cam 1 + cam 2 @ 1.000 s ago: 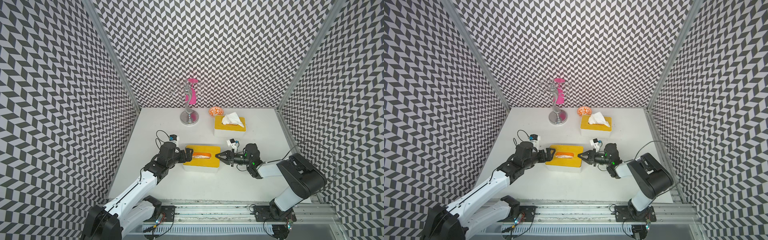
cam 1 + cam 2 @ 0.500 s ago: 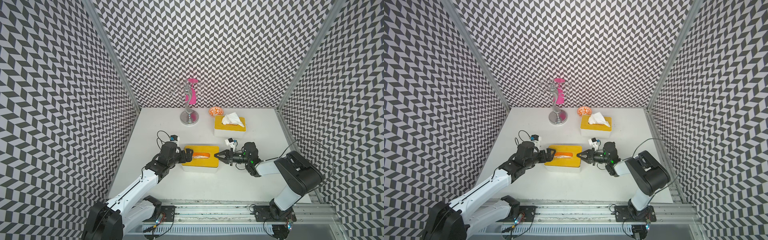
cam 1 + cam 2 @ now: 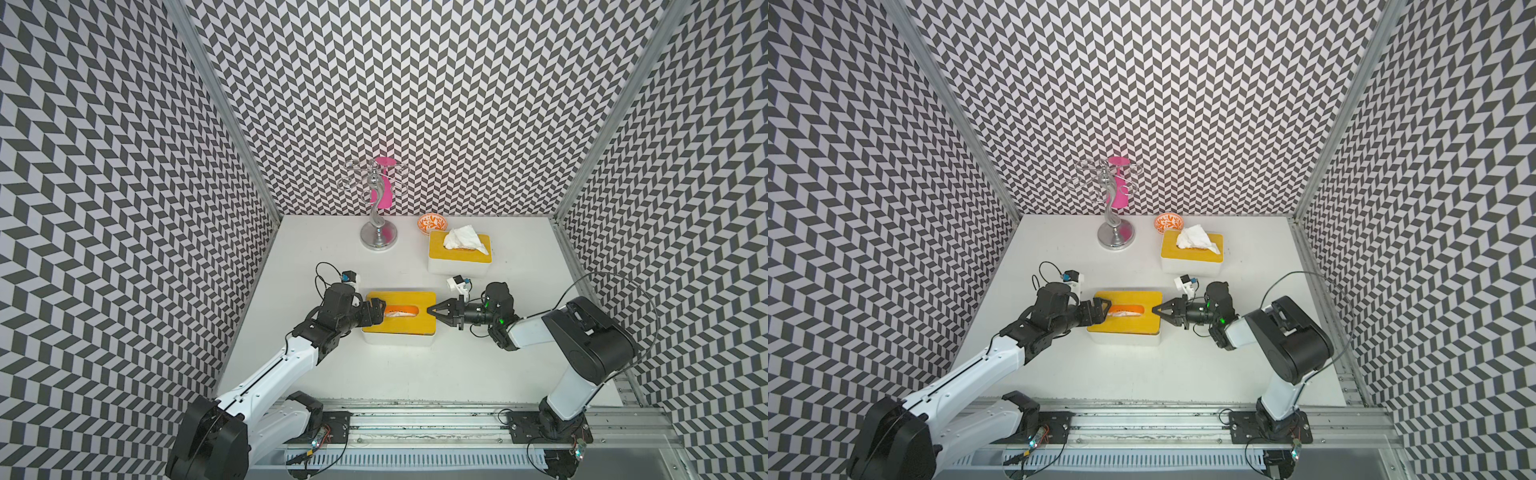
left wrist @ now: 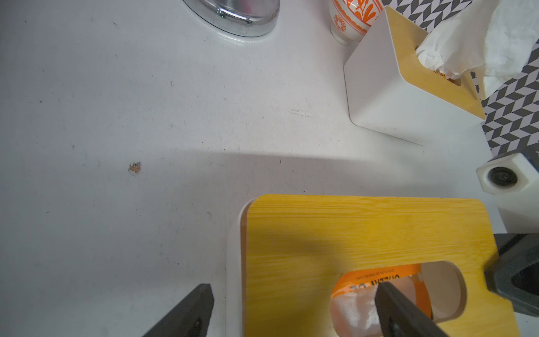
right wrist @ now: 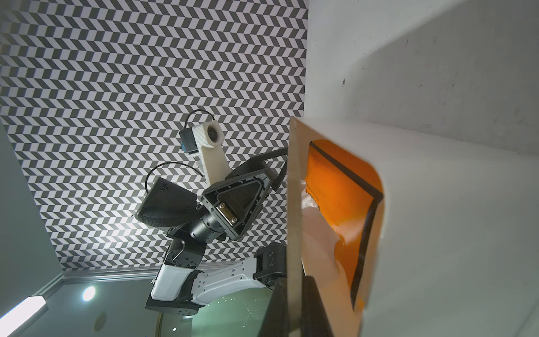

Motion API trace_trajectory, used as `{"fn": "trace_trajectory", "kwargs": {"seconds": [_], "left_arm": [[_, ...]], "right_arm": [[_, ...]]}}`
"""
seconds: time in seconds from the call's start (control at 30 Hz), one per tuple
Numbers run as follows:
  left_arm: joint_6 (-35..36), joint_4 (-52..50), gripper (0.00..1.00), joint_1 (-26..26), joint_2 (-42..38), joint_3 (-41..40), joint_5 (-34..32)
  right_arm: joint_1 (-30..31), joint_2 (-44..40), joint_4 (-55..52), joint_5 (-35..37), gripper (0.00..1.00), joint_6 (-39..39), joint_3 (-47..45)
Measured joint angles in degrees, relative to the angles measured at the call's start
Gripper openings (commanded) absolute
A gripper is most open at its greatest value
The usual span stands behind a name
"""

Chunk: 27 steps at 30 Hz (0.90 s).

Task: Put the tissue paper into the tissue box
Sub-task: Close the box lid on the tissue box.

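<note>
The tissue box [image 3: 397,338] sits mid-table [image 3: 374,374] between the two arms, its yellow lid [image 3: 405,300] on top. The tissue paper [image 4: 353,312] is a white wad inside the lid's slot, lying against an orange pack [image 4: 379,275]. The left gripper [image 3: 376,309] is at the box's left end with its jaws spread wide. One finger [image 4: 402,315] is over the slot and the tissue, and the other is off the box's side, above the table. The right gripper [image 3: 432,310] pinches the lid's right edge, and the right wrist view shows that thin edge between its fingers. Further back stand a second tissue box [image 3: 459,266], an orange bowl [image 3: 432,223] and a silver stand [image 3: 378,239].
</note>
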Motion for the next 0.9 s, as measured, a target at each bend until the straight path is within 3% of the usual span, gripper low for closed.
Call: {"fn": "trace_trajectory", "kwargs": {"seconds": [0.9], "left_arm": [[-0.02,-0.02,0.85,0.00,0.52,0.00,1.31]], "right_arm": [[-0.76,0.81,-6.95,-2.82,0.00,-4.37,3.76]]}}
